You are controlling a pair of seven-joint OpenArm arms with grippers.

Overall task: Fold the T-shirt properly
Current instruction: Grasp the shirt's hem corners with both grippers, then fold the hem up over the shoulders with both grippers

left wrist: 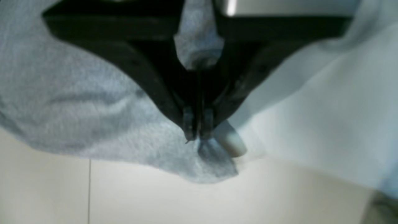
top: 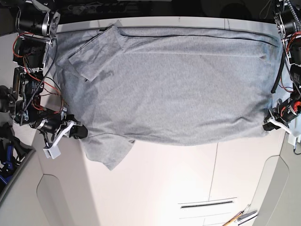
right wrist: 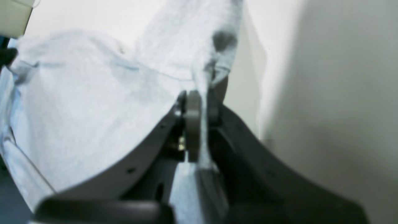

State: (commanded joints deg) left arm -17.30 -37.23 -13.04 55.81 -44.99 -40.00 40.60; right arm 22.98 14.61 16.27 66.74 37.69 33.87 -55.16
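T-shirt [top: 169,80] spread on desk [top: 178,179], far half | left pincer [left wrist: 197,130] clamped on its hem corner | right pincer [right wrist: 199,102] clamped on its shoulder edge | risk: uneven pulling skews the fold, or cloth slips free.

Both grippers: matte black curved fingers, small screw holes along each. Left gripper [left wrist: 198,132] ends in ribbed dark tips; right gripper [right wrist: 199,105] carries a grey pad. In the base view, each gripper bears white plastic brackets; arms black, with red wiring and black cables exposed.
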